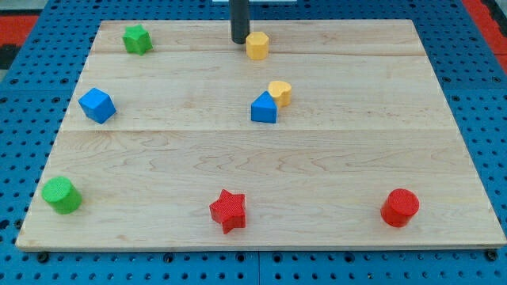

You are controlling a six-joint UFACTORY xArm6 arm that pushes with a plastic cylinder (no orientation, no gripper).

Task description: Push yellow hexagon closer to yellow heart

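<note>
The yellow hexagon [257,45] sits near the view's top centre of the wooden board. My tip [239,41] stands just to its left, close to it or touching; I cannot tell which. The yellow heart [280,92] lies below and slightly right of the hexagon, about a block's length or two away. A blue triangle-like block [264,108] rests against the heart's lower left side.
A green star [137,39] is at the top left, a blue cube [97,104] at the left, a green cylinder [62,195] at the bottom left, a red star [228,210] at the bottom centre, a red cylinder [400,207] at the bottom right. The board's top edge [333,22] is near the hexagon.
</note>
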